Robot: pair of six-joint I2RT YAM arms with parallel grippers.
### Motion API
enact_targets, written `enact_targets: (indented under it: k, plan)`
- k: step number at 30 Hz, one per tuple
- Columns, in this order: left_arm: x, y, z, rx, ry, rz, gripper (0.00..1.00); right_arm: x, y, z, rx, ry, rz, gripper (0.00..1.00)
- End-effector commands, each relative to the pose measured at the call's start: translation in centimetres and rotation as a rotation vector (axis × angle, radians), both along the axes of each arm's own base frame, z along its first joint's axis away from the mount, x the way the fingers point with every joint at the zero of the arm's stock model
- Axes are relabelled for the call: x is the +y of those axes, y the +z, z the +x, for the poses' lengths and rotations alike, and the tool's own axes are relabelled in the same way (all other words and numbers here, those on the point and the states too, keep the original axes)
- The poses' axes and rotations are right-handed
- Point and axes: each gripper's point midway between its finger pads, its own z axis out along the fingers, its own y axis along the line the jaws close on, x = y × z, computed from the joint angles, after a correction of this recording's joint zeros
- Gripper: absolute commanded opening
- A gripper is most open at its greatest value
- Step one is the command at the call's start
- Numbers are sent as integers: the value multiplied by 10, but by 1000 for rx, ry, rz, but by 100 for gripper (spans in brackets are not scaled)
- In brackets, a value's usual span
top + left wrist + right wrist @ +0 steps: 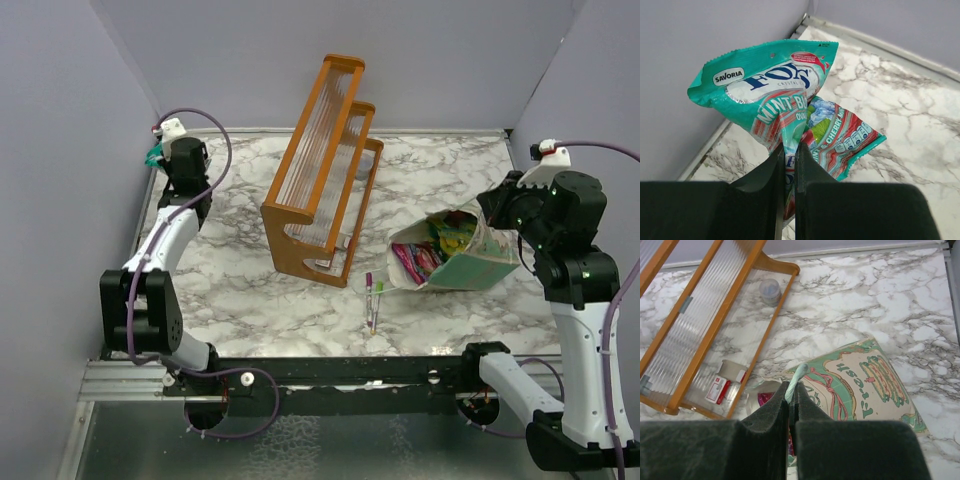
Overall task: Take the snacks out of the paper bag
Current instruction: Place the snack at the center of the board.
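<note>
While the left gripper (789, 150) is clamped on one teal packet (765, 85) over the far-left corner of the table (250, 300), the other snacks (430, 250) sit inside the paper bag (470, 265), well apart on the right side. The bag lies on its side, mouth facing left toward the rack (320, 170). The right gripper (792, 386) is nearer, but it's pinched shut on the bag's handle.
</note>
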Motion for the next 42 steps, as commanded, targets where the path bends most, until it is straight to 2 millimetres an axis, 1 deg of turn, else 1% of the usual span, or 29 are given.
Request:
enact_targets:
  k: [1, 4, 6, 8, 10, 13, 14, 18, 20, 21, 22, 23, 24, 27, 28, 30, 31, 32, 35, 37, 38, 40, 42]
  plan:
    - [2, -19, 32, -4, -72, -163, 0, 13, 40, 7, -131, 57, 42, 1]
    - [2, -42, 45, 84, -94, -137, 0, 17, 37, 9, -118, 77, 53, 1]
    - [6, -59, 47, 113, -78, -133, 0, 20, 34, 10, -109, 93, 60, 1]
    - [10, -82, 49, 159, -60, -131, 0, 22, 32, 13, -103, 100, 64, 1]
    - [12, -99, 51, 207, -49, -134, 0, 22, 35, 14, -101, 98, 64, 1]
    - [11, -113, 58, 255, -39, -171, 0, 20, 41, 12, -112, 91, 59, 1]
    - [11, -113, 60, 262, -37, -181, 0, 20, 43, 11, -121, 92, 59, 1]
    - [11, -119, 54, 258, -28, -197, 9, 18, 48, 11, -128, 84, 56, 1]
    - [10, -124, 55, 259, -26, -208, 14, 18, 50, 11, -127, 82, 55, 1]
    - [10, -125, 56, 273, -25, -210, 18, 19, 51, 12, -131, 85, 56, 1]
    - [11, -125, 56, 289, -18, -212, 24, 19, 51, 12, -133, 85, 56, 1]
    - [11, -125, 53, 302, -9, -216, 32, 19, 51, 12, -132, 86, 58, 1]
    - [12, -120, 51, 296, -2, -222, 39, 19, 51, 12, -131, 86, 59, 1]
    - [9, -89, 51, 209, -31, -262, 61, 17, 51, 9, -132, 79, 53, 1]
    - [9, -77, 50, 185, -38, -276, 65, 17, 52, 7, -135, 77, 52, 1]
    - [6, -49, 45, 126, -61, -295, 69, 16, 53, 4, -145, 76, 51, 1]
    - [4, -30, 41, 76, -79, -298, 70, 16, 53, 2, -149, 74, 51, 1]
    - [1, -15, 36, 37, -99, -302, 70, 15, 52, 2, -149, 71, 49, 1]
    - [-13, 32, 19, -100, -185, -312, 75, 14, 50, 1, -148, 69, 43, 1]
    - [-24, 65, 7, -182, -244, -307, 75, 15, 50, -2, -154, 75, 45, 1]
    - [-33, 83, 1, -214, -287, -289, 75, 16, 50, -4, -160, 80, 44, 1]
    - [-56, 117, -13, -273, -377, -239, 75, 17, 50, -7, -168, 85, 46, 1]
    - [-90, 143, -32, -322, -473, -179, 76, 17, 51, -11, -177, 86, 47, 1]
